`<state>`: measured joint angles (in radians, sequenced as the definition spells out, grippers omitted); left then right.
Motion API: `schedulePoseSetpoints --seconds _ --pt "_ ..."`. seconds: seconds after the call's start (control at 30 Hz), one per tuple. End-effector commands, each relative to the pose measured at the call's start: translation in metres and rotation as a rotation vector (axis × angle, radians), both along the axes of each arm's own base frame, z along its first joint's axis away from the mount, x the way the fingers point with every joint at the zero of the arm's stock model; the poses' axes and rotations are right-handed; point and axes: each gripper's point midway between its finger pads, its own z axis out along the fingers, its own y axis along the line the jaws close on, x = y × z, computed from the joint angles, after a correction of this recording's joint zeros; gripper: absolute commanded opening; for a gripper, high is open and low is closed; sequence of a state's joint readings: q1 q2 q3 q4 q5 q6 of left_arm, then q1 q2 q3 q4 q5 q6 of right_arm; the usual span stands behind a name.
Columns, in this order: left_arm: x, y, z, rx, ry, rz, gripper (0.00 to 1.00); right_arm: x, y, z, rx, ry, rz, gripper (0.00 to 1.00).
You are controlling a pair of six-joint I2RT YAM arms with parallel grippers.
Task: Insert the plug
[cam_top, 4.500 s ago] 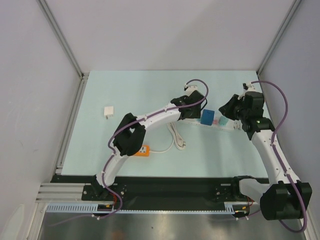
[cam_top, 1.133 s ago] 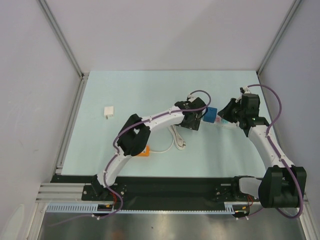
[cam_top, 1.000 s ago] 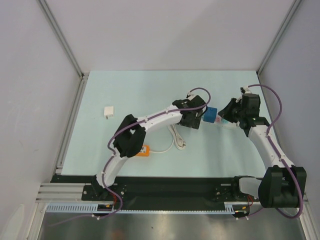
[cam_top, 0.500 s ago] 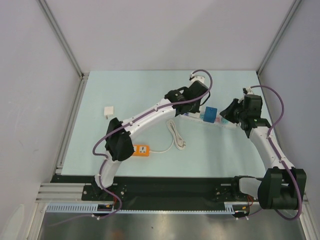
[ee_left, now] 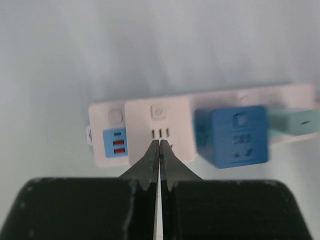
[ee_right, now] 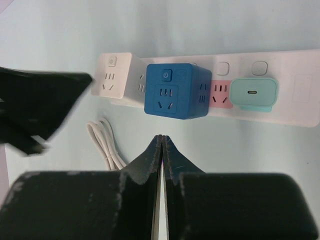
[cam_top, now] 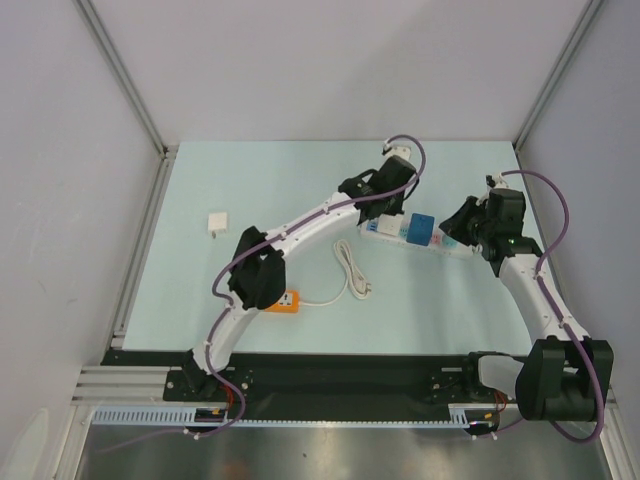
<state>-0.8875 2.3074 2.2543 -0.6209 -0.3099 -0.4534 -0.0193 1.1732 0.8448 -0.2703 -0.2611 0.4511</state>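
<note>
Left fingers (ee_left: 147, 165), right fingers (ee_right: 150, 160): closed, empty — blue plug (ee_right: 176, 97), if half-seated in power strip (ee_right: 295, 107), tips at a nudge.

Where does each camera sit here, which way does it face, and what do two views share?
Top external: fixed above and behind the bases, looking down on the table; left arm and right arm show whole.
Left wrist: on the left arm, looking past its shut left pincer at the power strip.
Right wrist: on the right arm, looking past its shut right pincer at the same strip.
Shared: both wrist views show the blue plug on the strip beside a teal charger.
</note>
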Motion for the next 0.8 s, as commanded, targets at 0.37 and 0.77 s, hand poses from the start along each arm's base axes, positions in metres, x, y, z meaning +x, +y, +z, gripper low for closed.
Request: schedulePoseSetpoints --seconds 0.37,0.77 --pt "-0.026 0.011 -0.050 0.071 0.080 0.000 0.00 0.009 0.001 0.013 0.010 -0.055 0.012 0.06" --pt "-0.044 0.044 0.083 -0.020 -0.080 -0.043 0.23 0.012 -0.003 -0.008 -0.010 -0.001 0.002 0.06"
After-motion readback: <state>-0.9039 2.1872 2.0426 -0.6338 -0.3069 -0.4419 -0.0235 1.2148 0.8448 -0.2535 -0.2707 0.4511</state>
